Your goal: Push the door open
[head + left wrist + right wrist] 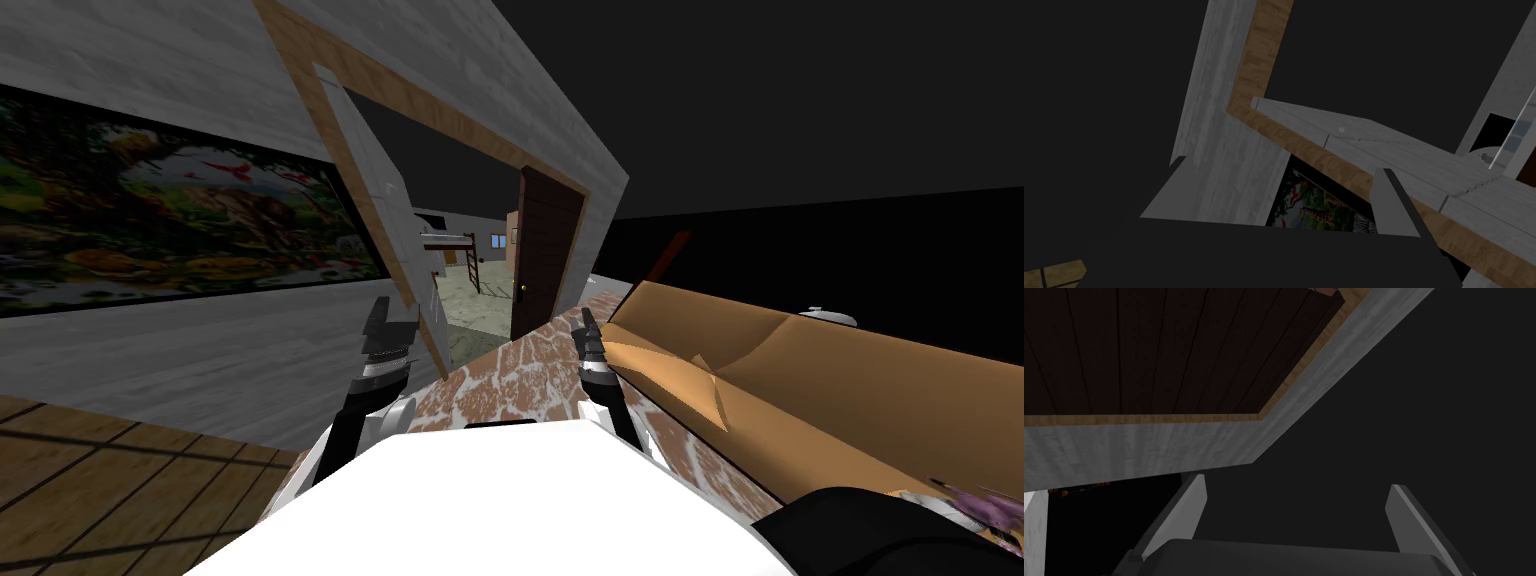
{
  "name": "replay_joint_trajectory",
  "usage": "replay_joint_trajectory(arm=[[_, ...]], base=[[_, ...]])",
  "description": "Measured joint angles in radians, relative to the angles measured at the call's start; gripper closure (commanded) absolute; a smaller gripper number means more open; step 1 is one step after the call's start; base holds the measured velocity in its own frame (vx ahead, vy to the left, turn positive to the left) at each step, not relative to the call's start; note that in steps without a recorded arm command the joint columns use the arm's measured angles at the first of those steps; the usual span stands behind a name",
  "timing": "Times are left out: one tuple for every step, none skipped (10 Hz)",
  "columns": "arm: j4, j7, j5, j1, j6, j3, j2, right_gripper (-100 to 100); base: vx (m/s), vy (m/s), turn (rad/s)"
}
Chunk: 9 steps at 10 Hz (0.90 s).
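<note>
The grey door [375, 200] hangs at the left side of a doorway, swung partway inward, a flat, pale panel with faint grooves across it and a small round knob. Around the opening runs a door frame [400, 85] of light, grainy wood, set in a wall [150, 60] of streaked grey boards. At the right side of the opening stands a dark brown door [548, 250] of narrow crosswise planks with a small yellow knob. The left gripper [383, 318] is raised just beside the grey door's lower edge, its thin blade fingers [1391, 205] spread apart with nothing between them. The right gripper [588, 325] is up too, near the dark door, its fingers also apart and empty. A wide painting [150, 220] of jungle animals, among them a giraffe and a zebra, hangs left of the frame. The floor [520, 370] underfoot is brown stone with white veins, and a smooth tan sofa [800, 380] stands to the right.
</note>
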Motion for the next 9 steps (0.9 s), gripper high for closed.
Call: replay_joint_trajectory(arm=[[0.020,-0.002,-0.004,-0.008,-0.007,-0.002,-0.005,-100],[0.042,-0.003,-0.010,-0.022,-0.004,-0.003,-0.012,-100],[0.060,-0.008,-0.017,-0.028,-0.004,-0.008,-0.022,-100],[0.082,-0.009,-0.020,-0.038,-0.006,-0.006,-0.024,-100],[0.105,-0.010,-0.025,-0.054,-0.005,-0.010,-0.031,-100],[0.126,-0.012,-0.030,-0.068,-0.002,-0.012,-0.037,-100],[0.155,-0.013,-0.035,-0.079,-0.008,-0.012,-0.041,-100],[0.183,-0.017,-0.043,-0.096,-0.009,-0.019,-0.052,-100],[0.213,-0.023,-0.052,-0.108,-0.012,-0.024,-0.063,-100]], base=[[0.022,-0.048,0.246],[0.010,-0.066,0.129],[0.007,-0.057,0.097],[0.008,-0.050,0.152],[0.015,-0.056,0.168],[0.024,-0.056,0.140],[0.034,-0.053,0.139],[0.037,-0.059,0.167],[0.039,-0.076,0.211]])
